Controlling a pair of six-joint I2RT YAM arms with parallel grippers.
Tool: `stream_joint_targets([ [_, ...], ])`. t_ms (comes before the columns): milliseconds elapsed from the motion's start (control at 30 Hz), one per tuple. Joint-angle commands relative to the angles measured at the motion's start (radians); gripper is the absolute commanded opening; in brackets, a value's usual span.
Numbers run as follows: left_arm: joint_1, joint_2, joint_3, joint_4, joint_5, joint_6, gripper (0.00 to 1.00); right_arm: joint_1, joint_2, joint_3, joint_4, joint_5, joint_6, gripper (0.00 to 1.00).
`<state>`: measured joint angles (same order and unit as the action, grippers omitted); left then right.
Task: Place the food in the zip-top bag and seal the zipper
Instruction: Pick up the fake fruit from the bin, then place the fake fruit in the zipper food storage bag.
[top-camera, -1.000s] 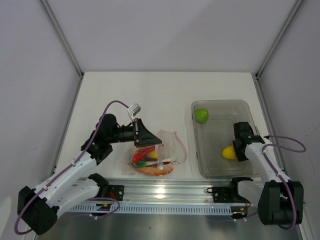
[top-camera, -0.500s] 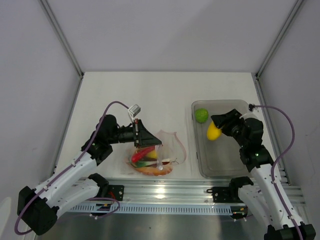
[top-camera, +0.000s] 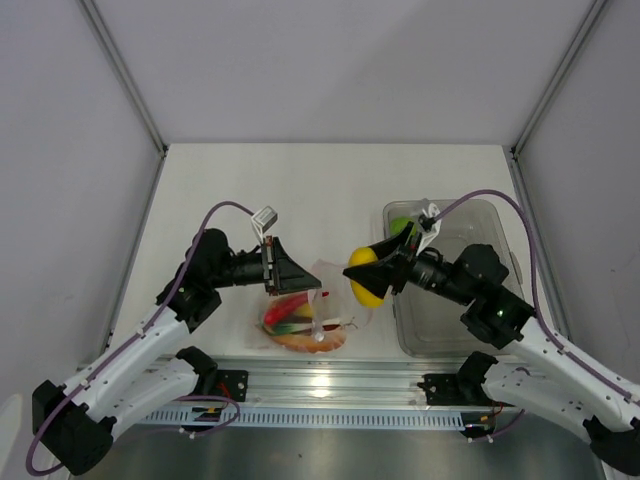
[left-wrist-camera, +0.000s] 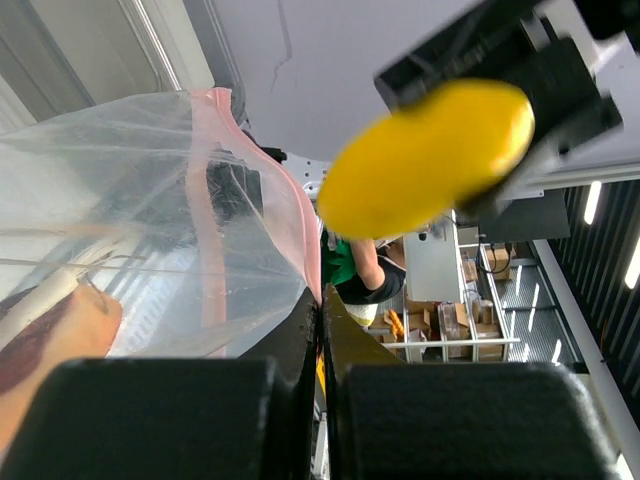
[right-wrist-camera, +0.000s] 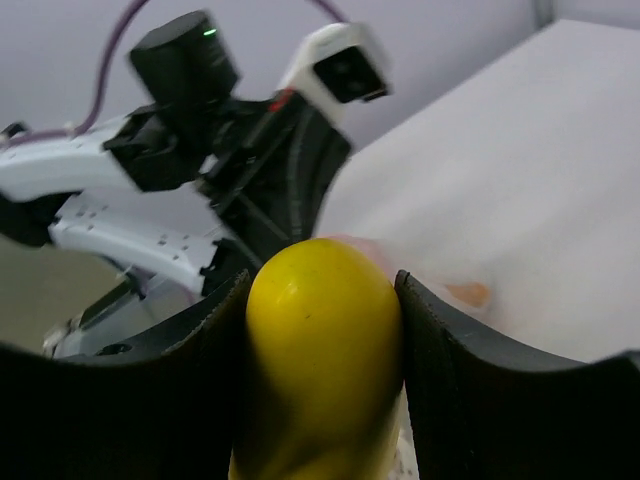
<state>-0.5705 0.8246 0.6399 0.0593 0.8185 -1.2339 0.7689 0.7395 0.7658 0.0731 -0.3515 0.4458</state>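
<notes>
Top external view: the floppy clear plastic zip-top bag (top-camera: 340, 310) lies at 6 o'clock on the white table (top-camera: 250, 190), with red, green and orange toy foods (top-camera: 295, 318) already inside. The rigid clear rectangular bin (top-camera: 450, 335) sits at 4 o'clock.
Left gripper (top-camera: 318, 290): pressed together on the bag's thin pink zipper strip (left-wrist-camera: 205, 210), lifting one lip so the mouth gapes toward 3 o'clock.
Right gripper (top-camera: 362, 276): pinching a yellow lemon-shaped toy fruit (right-wrist-camera: 322, 350) across its middle, with fingers (right-wrist-camera: 190, 390) on both flanks.
Where the lemon is: in the air, just at 3 o'clock of the bag's mouth, not yet inside.
Left in the bin: a green round toy fruit (top-camera: 400, 227) at its 11 o'clock corner.
Step in hand: carrying the lemon into the bag.
Doing it well: lead with the lemon's narrow end, passing under the raised lip and above the lower one. Go well past the pink strip before letting go, so the fruit cannot roll back out. The left arm should hold the lip high and steady, as the film looks limp and could sag shut.
Risk: nudging the lower lip may shove the whole bag toward 9 o'clock.
</notes>
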Motion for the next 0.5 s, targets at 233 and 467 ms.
stream_joint_targets([
  [233, 0.008, -0.028, 0.075, 0.068, 0.033, -0.085, 0.01, 0.286, 0.15, 0.102, 0.093, 0.183, -0.243, 0.04],
  [467, 0.008, -0.03, 0.09, 0.083, 0.047, -0.107, 0.01, 0.303, 0.176, 0.107, 0.113, 0.201, -0.254, 0.23],
])
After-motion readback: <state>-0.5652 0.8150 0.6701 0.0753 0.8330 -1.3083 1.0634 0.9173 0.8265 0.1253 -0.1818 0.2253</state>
